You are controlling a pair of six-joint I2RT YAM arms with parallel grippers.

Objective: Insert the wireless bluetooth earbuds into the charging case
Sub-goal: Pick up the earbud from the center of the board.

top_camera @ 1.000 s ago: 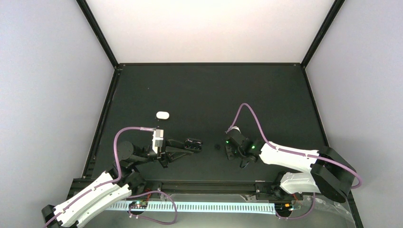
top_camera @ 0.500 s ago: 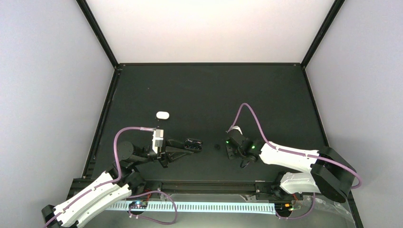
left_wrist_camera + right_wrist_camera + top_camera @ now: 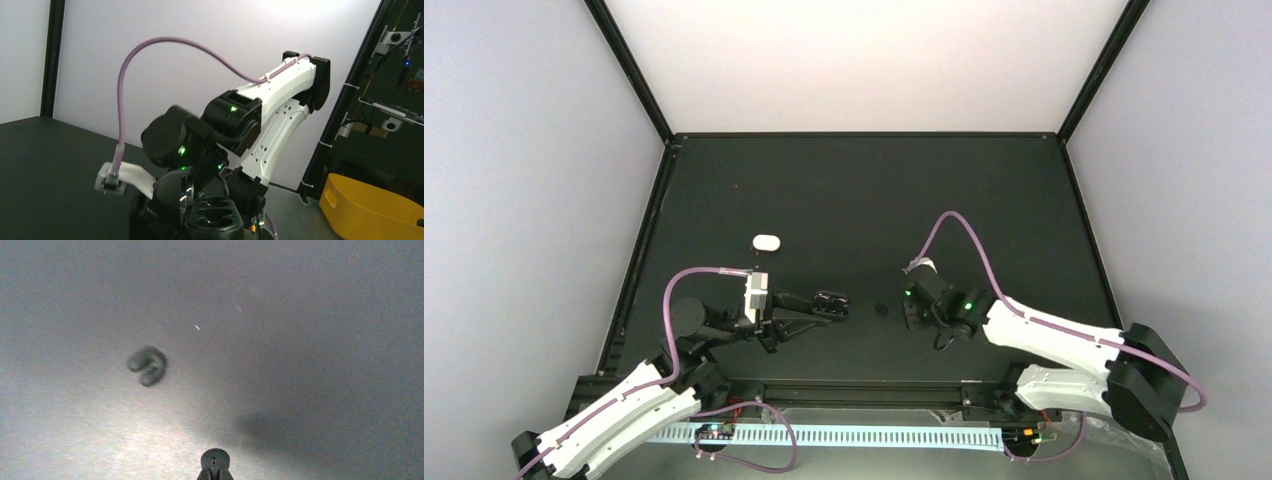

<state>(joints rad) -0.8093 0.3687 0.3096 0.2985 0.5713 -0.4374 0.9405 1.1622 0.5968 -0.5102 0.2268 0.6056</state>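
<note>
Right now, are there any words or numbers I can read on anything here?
None: no readable text anywhere.
Black case, white case, held earbud, yellow bin: plain, no print showing.
Small circuit board: too small to read.

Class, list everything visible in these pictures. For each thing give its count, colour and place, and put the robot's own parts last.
white case: one, white, closed, on the mat beyond the black case.
black case: one, black, lid open, wells look empty, held by the left gripper.
loose earbud: one, black, on the mat between the black case and the right gripper.
held earbud: one, black, at the right gripper's fingertips.
mat: one, black, covering the table.
yellow bin: one, outside the cell.
left gripper: one, black, closed on the black case.
right gripper: one, black, pinching the held earbud.
</note>
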